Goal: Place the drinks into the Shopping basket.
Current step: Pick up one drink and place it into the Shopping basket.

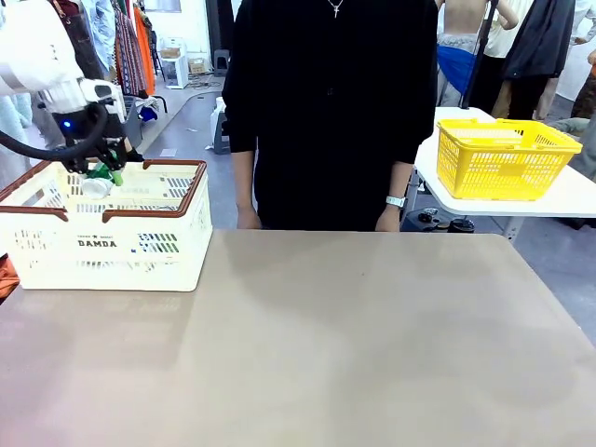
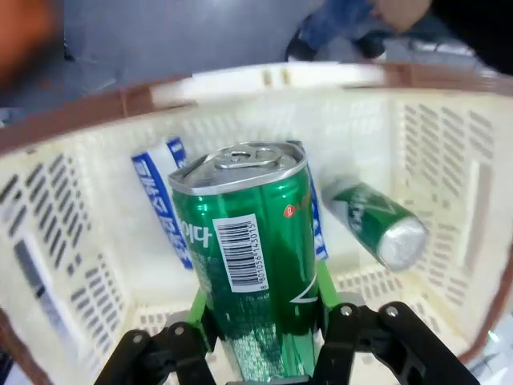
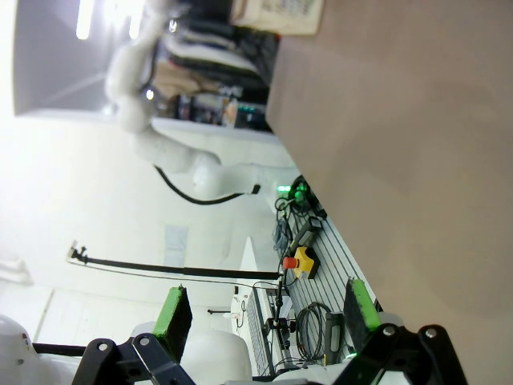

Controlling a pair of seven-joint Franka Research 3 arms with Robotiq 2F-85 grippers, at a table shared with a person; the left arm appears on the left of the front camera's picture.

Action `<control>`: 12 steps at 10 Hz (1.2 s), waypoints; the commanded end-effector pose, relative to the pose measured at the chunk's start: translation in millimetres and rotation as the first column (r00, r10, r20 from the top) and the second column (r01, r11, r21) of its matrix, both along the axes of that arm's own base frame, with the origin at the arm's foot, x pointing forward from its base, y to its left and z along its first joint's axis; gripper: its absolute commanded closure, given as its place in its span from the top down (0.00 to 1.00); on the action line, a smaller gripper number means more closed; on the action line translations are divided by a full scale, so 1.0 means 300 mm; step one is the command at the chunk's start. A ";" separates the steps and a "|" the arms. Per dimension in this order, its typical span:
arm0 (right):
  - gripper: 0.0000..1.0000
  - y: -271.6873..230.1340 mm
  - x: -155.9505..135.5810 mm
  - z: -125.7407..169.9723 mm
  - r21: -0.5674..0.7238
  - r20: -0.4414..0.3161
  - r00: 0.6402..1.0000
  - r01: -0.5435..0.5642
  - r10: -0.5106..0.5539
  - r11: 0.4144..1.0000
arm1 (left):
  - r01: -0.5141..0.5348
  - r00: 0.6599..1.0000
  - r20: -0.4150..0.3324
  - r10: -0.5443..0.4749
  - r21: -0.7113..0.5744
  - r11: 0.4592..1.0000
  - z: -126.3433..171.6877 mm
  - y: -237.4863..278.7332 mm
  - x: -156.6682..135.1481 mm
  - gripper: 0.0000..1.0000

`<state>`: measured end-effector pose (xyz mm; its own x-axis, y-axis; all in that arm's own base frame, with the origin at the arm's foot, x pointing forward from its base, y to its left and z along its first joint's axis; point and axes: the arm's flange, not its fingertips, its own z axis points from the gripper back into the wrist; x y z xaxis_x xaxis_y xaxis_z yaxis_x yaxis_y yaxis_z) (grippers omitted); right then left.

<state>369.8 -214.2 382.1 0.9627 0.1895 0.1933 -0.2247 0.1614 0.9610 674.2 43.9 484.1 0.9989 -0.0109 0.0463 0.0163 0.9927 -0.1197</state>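
Note:
My left gripper hangs over the left part of the Shopping basket, a cream slotted basket with a brown rim, and is shut on a green can. In the left wrist view the green can stands between the green pads, silver top pointing up. On the basket floor lie a blue and white can and another green can; a second blue and white can peeks out behind the held one. My right gripper is open, away from the table, with nothing between its fingers.
A person in black stands at the far edge, arms hanging down behind the brown table. A yellow mesh basket sits on a separate white table at the right. An emergency-stop box and cables lie beyond the right gripper.

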 end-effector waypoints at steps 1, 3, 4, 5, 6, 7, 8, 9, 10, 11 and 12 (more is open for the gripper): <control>1.00 0.012 -0.003 0.011 -0.016 -0.018 1.000 0.010 -0.010 1.000 | -0.041 0.998 -0.050 0.041 0.004 0.999 -0.002 0.029 0.027 0.00; 1.00 0.012 -0.003 0.011 -0.016 -0.018 1.000 0.010 -0.010 1.000 | -0.087 0.994 -0.064 0.086 -0.017 0.996 -0.087 0.037 0.004 0.00; 1.00 0.012 -0.003 0.011 -0.016 -0.018 1.000 0.010 -0.010 1.000 | -0.087 0.994 -0.074 0.086 -0.012 0.996 -0.115 0.033 0.004 0.00; 1.00 0.012 -0.003 0.011 -0.016 -0.018 1.000 0.010 -0.010 1.000 | -0.083 0.993 -0.080 0.082 -0.011 0.996 -0.143 0.025 0.012 0.00; 1.00 0.012 -0.003 0.011 -0.016 -0.018 1.000 0.010 -0.010 1.000 | -0.095 0.991 -0.093 0.094 -0.008 0.995 -0.174 0.016 0.021 0.00; 1.00 0.012 -0.003 0.011 -0.016 -0.018 1.000 0.010 -0.010 1.000 | -0.086 0.990 -0.110 0.085 -0.002 0.996 -0.198 0.009 0.031 0.00; 1.00 0.012 -0.003 0.011 -0.016 -0.018 1.000 0.010 -0.010 1.000 | -0.092 0.989 -0.117 0.093 0.010 0.996 -0.215 0.011 0.039 0.00; 1.00 0.012 -0.003 0.011 -0.016 -0.018 1.000 0.010 -0.010 1.000 | -0.098 0.988 -0.118 0.100 0.021 0.995 -0.222 0.014 0.042 0.00; 1.00 0.012 -0.003 0.011 -0.016 -0.018 1.000 0.010 -0.010 1.000 | -0.095 0.988 -0.121 0.095 0.010 0.995 -0.221 0.015 0.045 0.00; 1.00 0.012 -0.003 0.011 -0.016 -0.018 1.000 0.010 -0.010 1.000 | -0.097 0.989 -0.111 0.096 0.002 0.995 -0.216 0.012 0.047 0.57; 1.00 0.012 -0.003 0.011 -0.016 -0.018 1.000 0.010 -0.010 1.000 | -0.096 0.990 -0.100 0.095 -0.002 0.995 -0.212 0.008 0.046 1.00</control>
